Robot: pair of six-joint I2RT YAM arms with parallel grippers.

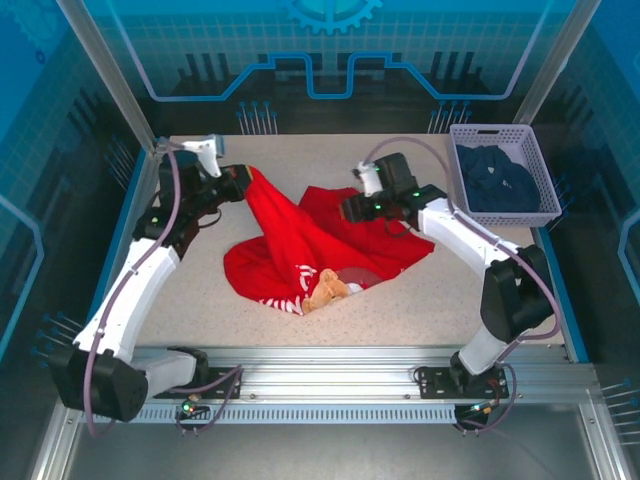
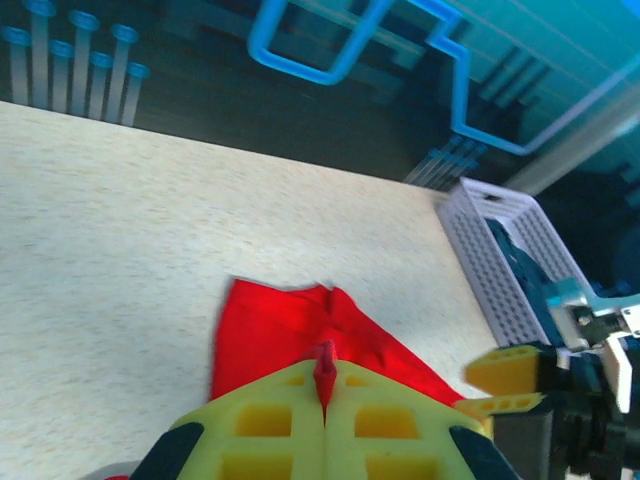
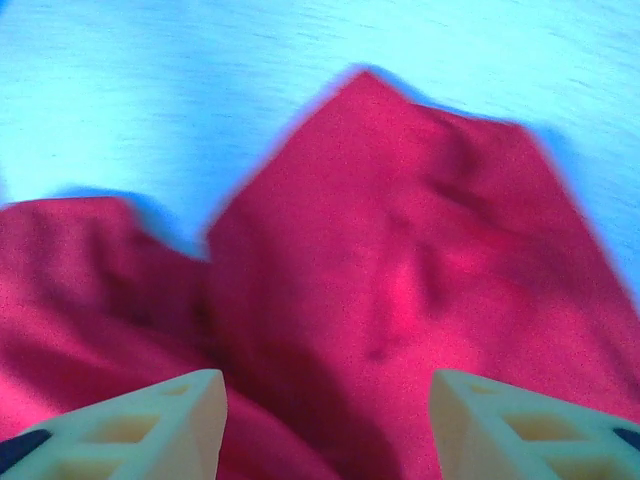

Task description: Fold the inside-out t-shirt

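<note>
left tool (image 2: 325,385) pinched tight on the t-shirt (image 1: 310,245) edge, edge raised; rest bunched in the middle of the worktop (image 1: 195,300), bear print (image 1: 325,290) up; right tool (image 3: 328,400) jaws apart, just over the red cloth

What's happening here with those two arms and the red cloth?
Two robot arms are working a red t-shirt that lies crumpled on the table. The left gripper is shut on one edge of it; the right gripper hovers open above the cloth. A basket at the far right holds a dark blue garment.
</note>
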